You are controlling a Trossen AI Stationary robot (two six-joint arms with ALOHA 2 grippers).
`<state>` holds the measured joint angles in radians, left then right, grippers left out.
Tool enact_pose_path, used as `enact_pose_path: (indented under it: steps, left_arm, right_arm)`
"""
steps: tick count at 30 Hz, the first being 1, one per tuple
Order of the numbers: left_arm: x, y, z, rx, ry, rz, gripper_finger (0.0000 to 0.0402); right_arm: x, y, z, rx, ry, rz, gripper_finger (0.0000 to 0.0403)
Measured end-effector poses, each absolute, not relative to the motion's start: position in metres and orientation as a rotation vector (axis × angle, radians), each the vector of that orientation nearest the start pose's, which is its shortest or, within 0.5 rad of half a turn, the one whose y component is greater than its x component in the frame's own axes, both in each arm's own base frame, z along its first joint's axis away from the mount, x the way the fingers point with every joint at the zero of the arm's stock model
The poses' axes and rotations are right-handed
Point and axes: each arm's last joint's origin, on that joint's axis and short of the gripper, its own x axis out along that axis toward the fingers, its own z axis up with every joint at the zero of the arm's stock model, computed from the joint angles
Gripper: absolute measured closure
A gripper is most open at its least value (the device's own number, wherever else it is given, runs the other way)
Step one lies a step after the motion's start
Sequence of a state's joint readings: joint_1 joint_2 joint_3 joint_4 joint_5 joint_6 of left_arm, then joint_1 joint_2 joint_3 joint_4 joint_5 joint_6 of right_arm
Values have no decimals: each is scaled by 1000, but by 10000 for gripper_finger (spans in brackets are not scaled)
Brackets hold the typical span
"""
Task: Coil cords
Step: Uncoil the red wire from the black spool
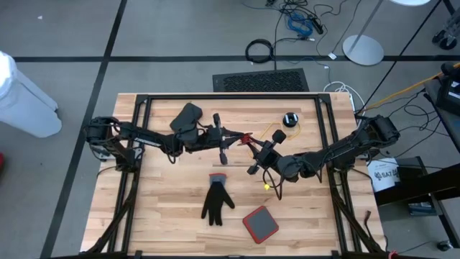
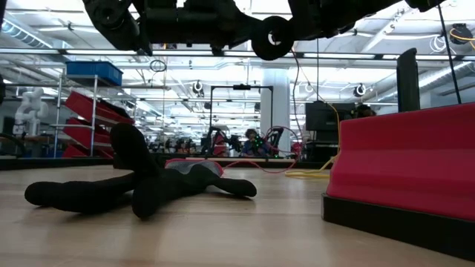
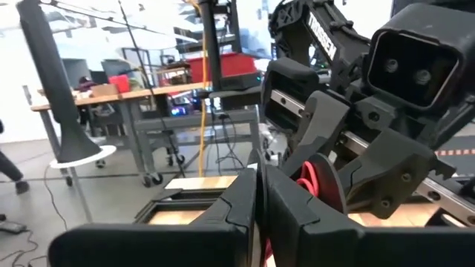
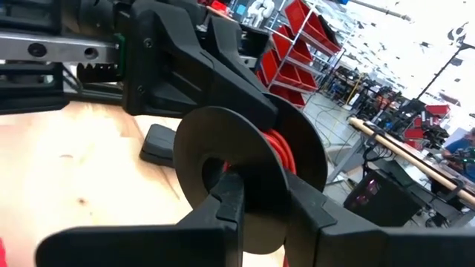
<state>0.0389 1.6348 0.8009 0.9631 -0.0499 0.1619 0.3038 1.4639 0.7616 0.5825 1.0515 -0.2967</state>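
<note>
A black round puck (image 4: pixel 215 141) with red windings (image 4: pixel 286 152) in its groove hangs above the table's middle. My right gripper (image 1: pixel 255 152) is shut on it. My left gripper (image 1: pixel 231 137) comes from the left, and its shut fingers (image 3: pixel 245 194) reach the puck's red windings (image 3: pixel 312 179). A red strand (image 1: pixel 245 137) runs between the two grippers. A thin yellow cord (image 1: pixel 272 129) leads to a second puck (image 1: pixel 290 119), which lies flat on the far side of the table. More yellow cord (image 1: pixel 267 185) shows below my right gripper. My left gripper is shut with the red strand (image 1: pixel 241 136) at its fingertips. The fingers come level from the table's left. The fingers themselves hide the place of contact, so which part of the cord they have does not show. My right gripper pinches the lower rim of the puck's black disc (image 4: pixel 249 194) between its two fingers, one on each flat face. The fingers come about level from the table's right. The puck stands on edge, lifted clear of the table.
A black glove (image 1: pixel 215 201) lies near the table's middle front. A red square pad (image 1: pixel 260 223) lies to its right. A flat black piece (image 1: pixel 188 115) sits by the left arm. Yellow cord (image 2: pixel 308 173) trails on the wood at the far side.
</note>
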Motion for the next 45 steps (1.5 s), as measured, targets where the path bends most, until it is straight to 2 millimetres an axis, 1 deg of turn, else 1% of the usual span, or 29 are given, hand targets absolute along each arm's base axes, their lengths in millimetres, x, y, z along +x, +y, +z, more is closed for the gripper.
enact_pose_path:
  steps: [9,42,45]
  left_arm:
    - [344,14,240,163,-114,55,371]
    - [345,14,230,86,-14,-50,372]
    - [345,14,229,87,0,-51,380]
  right_arm:
    - [292,68,240,-358,234,-695,358]
    - [289,74,223,-400,357,-565,358]
    - [288,75,223,-403,362,-561,358]
